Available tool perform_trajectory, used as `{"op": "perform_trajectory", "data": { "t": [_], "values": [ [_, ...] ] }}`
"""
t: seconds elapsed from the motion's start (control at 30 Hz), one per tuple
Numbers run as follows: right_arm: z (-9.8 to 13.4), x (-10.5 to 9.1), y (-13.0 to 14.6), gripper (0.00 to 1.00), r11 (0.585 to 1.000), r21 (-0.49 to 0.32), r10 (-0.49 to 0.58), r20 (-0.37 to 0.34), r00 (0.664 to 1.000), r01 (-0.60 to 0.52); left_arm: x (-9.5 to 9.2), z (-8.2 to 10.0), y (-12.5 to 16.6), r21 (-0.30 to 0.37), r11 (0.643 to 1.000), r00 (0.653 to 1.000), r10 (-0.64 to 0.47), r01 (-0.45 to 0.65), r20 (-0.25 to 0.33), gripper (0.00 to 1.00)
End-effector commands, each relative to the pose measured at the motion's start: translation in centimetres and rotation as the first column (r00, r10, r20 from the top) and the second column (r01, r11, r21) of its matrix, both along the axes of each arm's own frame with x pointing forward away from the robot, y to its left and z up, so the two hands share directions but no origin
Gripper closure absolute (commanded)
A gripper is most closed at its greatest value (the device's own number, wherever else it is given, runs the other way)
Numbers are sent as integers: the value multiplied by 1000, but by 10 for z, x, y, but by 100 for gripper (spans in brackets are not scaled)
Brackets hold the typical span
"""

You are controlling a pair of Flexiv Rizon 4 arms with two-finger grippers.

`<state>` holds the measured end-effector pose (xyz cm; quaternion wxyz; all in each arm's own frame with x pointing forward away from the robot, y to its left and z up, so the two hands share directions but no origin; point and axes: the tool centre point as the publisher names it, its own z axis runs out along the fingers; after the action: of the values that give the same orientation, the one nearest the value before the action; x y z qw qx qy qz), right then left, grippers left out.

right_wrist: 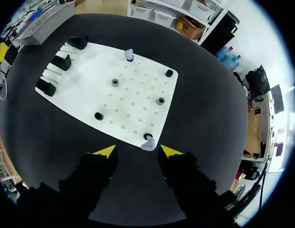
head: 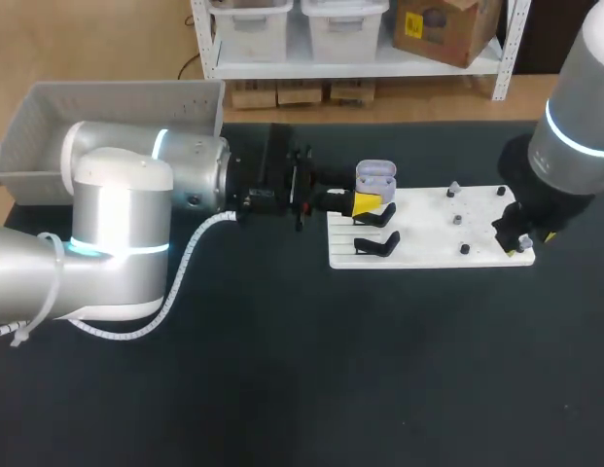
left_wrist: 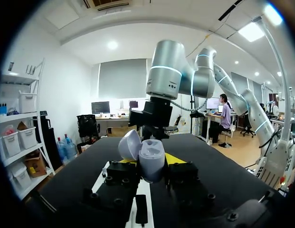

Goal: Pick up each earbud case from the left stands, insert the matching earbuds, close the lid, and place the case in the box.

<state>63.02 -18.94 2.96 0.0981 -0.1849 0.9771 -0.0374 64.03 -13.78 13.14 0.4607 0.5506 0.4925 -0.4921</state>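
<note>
The left arm (head: 117, 243) lies across the middle and far left of the table (head: 282, 389), its forearm running rightwards to the left end of the white board (head: 428, 233). The left gripper (left_wrist: 151, 159) has its two yellow-tipped fingers closed in on the earbud case (left_wrist: 152, 167), one against each side. The case is pale lavender grey and stands upright with its lid (left_wrist: 129, 145) swung open. In the head view it sits at the far-left corner of the board, just beyond the two black stands (head: 376, 230) that lie one behind the other along the board's left edge.

The right arm (head: 574, 126) comes in from the far right. The right gripper (right_wrist: 136, 151) hangs over the board's near-right corner with its fingers spread wide and nothing between them. Just ahead of its tips, at the board's edge, a small pale earbud (right_wrist: 148, 144) sits on a dark peg. The other earbud (right_wrist: 129, 54) sits on a peg near the far edge of the board, well apart from the first. Four more dark pegs (right_wrist: 115, 82) stand scattered over the board's right half.

A grey open box (head: 107, 112) stands at the far-left corner of the table, behind the left arm
</note>
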Motion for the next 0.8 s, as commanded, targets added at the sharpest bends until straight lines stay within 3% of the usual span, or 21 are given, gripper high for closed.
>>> {"op": "perform_trajectory", "data": {
  "t": [0.03,0.8],
  "values": [
    [-3,4,-3,49,1000,-1,-2,-3,1000,2,-1,-1,0,-3,1000,1000,5,-5,3,100],
    [-18,13,-9,58,999,-32,-11,-18,1000,10,-1,-1,0,-3,1000,1000,5,-5,3,100]
  ]
}}
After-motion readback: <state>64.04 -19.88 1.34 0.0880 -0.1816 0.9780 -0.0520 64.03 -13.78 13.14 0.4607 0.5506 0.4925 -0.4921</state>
